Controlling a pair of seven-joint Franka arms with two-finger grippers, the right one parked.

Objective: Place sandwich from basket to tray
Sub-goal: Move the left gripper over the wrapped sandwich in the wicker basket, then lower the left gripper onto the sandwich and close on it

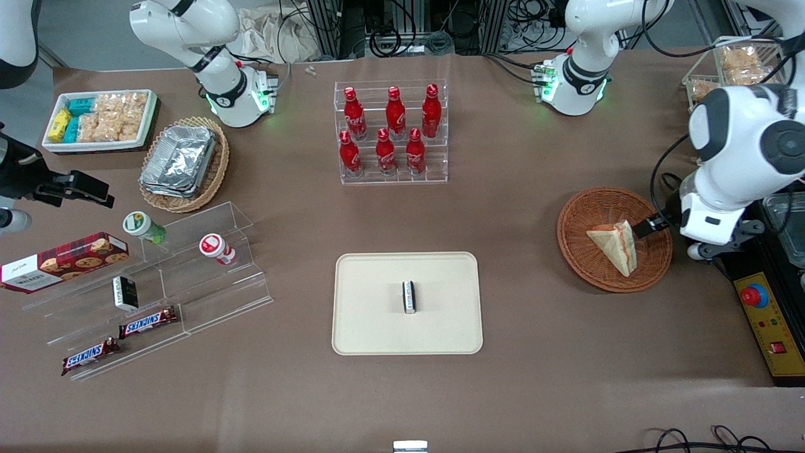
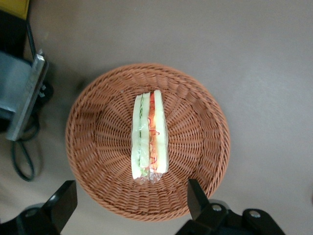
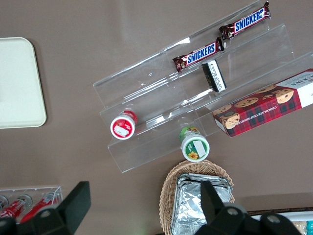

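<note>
From the front, the sandwich (image 1: 615, 245) lies in the reddish-brown wicker basket (image 1: 588, 267) toward the working arm's end of the brown surface (image 1: 541, 384), and the left arm's tool (image 1: 651, 225) hangs high above the basket's rim beside the wedge, not touching it as far as this view shows. The beige tray (image 1: 377, 327) sits well apart, nearer the middle of the surface, with a small dark packet (image 1: 409, 296) lying on it. In the left wrist view the sandwich (image 2: 150, 137) rests on its side in the middle of the basket (image 2: 93, 142), filling stripe showing, and the tool (image 2: 132, 198) is spread wide and holds nothing, its fingers (image 2: 63, 203) set over the basket's rim. This looks like the approach before the grasp: the next move calls for shifting to centre over the wedge, lowering, and closing gently across the soft bread. The right wrist view shows only one end of the tray (image 3: 19, 83).
</note>
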